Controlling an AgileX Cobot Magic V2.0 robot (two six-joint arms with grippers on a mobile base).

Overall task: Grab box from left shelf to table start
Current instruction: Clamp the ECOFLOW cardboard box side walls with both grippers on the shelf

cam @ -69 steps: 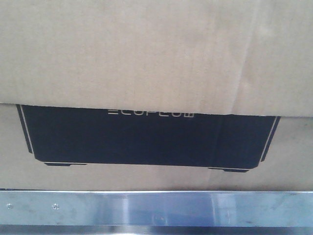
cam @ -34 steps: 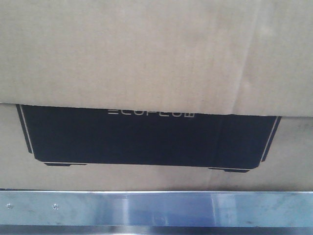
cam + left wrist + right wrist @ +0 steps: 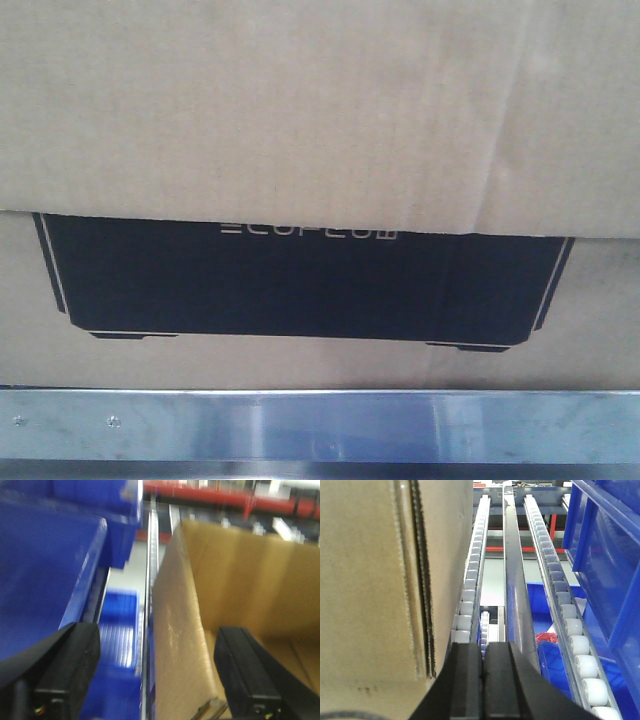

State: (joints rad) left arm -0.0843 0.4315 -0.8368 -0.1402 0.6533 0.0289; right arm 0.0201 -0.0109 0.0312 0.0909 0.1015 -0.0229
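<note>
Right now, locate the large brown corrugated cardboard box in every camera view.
Front-facing: box fills the frame above the silvery metal shelf bar.
Left wrist: box from centre to right.
Right wrist: box on the left.
Shared landmark: blue plastic bins, left in left wrist, right in right wrist; none in front.

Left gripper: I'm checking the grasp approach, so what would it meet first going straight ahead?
Likely the box: its side wall runs ahead between the open fingers of the left gripper, though blur hides depth.
</note>
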